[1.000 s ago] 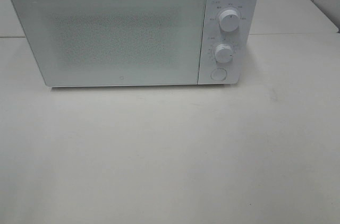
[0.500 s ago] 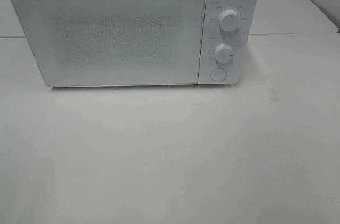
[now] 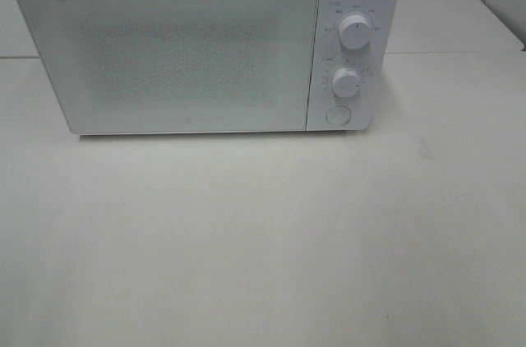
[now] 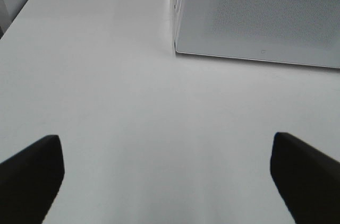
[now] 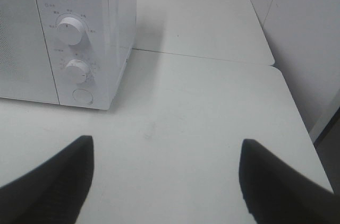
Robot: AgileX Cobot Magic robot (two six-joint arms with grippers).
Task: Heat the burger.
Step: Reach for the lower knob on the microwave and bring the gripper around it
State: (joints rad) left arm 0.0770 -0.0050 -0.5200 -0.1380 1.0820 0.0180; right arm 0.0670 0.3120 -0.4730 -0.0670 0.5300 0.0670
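- The white microwave (image 3: 164,51) is sitting on the pale table (image 3: 263,240), door shut.
- The left gripper (image 4: 166,141) is hovering, fingers spread wide, empty.
- The right gripper (image 5: 166,143) is hovering wide too, empty.
- I cannot tell where the burger is.

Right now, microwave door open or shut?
Shut. The door sits flush with the control panel, with no gap along its edges in the high view or either wrist view.
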